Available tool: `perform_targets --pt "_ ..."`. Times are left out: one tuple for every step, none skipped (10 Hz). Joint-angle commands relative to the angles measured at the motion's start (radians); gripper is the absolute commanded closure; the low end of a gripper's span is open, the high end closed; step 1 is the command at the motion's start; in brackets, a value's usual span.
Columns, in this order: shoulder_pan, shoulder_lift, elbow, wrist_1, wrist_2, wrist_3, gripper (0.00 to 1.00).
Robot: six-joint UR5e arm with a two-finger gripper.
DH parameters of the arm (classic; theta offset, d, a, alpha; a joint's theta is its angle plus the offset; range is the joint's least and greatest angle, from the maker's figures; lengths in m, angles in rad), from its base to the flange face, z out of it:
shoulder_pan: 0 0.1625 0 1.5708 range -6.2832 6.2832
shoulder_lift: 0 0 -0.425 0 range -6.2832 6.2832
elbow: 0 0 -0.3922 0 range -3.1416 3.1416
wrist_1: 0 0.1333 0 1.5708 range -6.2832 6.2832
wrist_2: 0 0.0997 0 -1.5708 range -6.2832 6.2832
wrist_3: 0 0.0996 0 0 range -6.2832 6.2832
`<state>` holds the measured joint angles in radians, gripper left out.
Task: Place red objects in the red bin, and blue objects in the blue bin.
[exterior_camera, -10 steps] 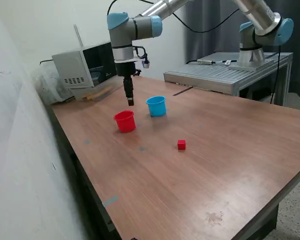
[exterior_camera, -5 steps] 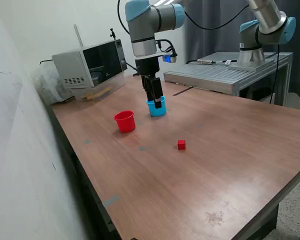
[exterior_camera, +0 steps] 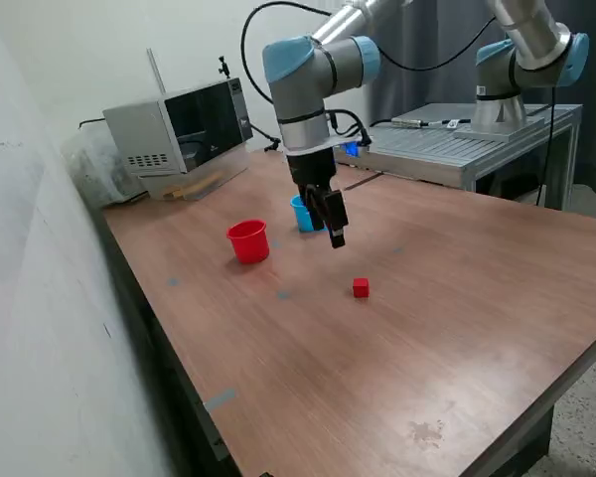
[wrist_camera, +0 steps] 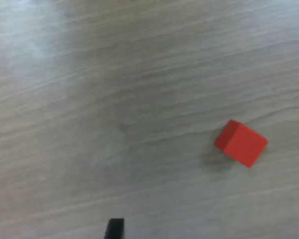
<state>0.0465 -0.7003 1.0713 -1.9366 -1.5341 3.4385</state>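
One small red cube (exterior_camera: 361,288) lies on the wooden table (exterior_camera: 457,328); the wrist view shows it too (wrist_camera: 240,143). The red cup (exterior_camera: 248,241) stands upright towards the exterior view's left. Beside it, the light-blue cup (exterior_camera: 302,213) is partly hidden behind my arm. My gripper (exterior_camera: 337,238) hangs above the table just in front of the blue cup, up and to the left of the cube. It is open and empty, and two dark fingertips show at the wrist view's edge.
A grey box-like appliance (exterior_camera: 179,129) sits at the table's back left. A metal platform (exterior_camera: 447,144) carrying a second arm (exterior_camera: 521,65) is at the back right. A white wall (exterior_camera: 40,298) runs along the exterior view's left.
My gripper has swung from above the red cup, past the blue cup, to the exterior view's right and lower, closer to the red cube. The cups and cube have not moved.
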Motion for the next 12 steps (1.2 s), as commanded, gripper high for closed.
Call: perform_targets --pt "0.001 0.059 -0.031 -0.001 0.002 0.121 0.00" --pt "0.003 0.080 -0.046 0.001 0.008 0.174 0.00" --pt "0.010 0.097 -0.053 0.001 0.028 0.221 0.00" --pt "0.018 0.100 -0.050 -0.001 0.072 0.252 0.00" --pt "0.036 0.102 -0.045 -0.001 0.078 0.264 0.00" --pt "0.082 0.102 -0.039 -0.001 0.103 0.298 0.00" --pt "0.091 0.100 -0.033 -0.001 0.106 0.301 0.00" --pt "0.092 0.100 -0.033 -0.001 0.109 0.303 0.00" --pt "0.092 0.102 -0.033 -0.001 0.111 0.303 0.00" --pt "0.092 0.104 -0.030 -0.002 0.111 0.303 0.00" --pt "0.081 0.105 -0.031 -0.004 0.108 0.303 0.00" --pt "0.073 0.105 -0.031 -0.005 0.107 0.301 0.00"
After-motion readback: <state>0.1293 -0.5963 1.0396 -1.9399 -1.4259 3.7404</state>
